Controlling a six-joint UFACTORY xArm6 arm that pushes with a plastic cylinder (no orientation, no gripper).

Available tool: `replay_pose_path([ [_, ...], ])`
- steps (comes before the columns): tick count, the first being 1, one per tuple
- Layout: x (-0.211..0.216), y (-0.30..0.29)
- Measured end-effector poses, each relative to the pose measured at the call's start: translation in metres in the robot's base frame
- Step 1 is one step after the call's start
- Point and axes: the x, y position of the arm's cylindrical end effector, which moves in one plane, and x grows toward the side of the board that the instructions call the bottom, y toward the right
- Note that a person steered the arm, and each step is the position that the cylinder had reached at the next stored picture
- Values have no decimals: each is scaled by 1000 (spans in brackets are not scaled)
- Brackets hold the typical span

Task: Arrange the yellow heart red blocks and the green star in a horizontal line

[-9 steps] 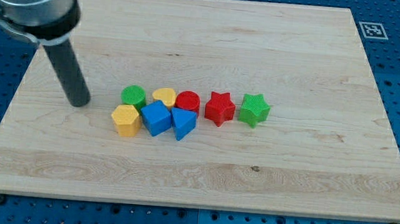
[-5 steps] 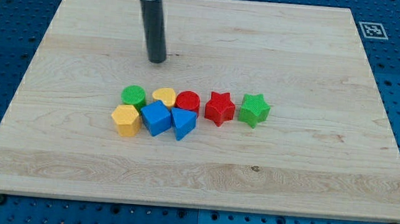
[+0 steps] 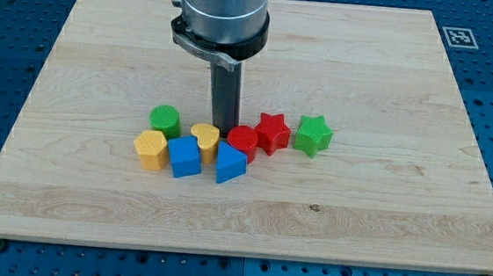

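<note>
My tip (image 3: 223,129) has swung from the far left, up past the blocks, and come down at their top edge, between the yellow heart (image 3: 204,137) and red cylinder (image 3: 243,142). Both have slid toward the view's bottom, just below my tip on either side. The blue cube (image 3: 184,157) and blue triangle (image 3: 230,164) beneath them have shifted down as well, the cube slightly left and the triangle slightly right; the yellow hexagon has barely moved.
</note>
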Motion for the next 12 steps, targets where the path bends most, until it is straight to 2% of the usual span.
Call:
replay_pose_path([
  [12,-4,216],
])
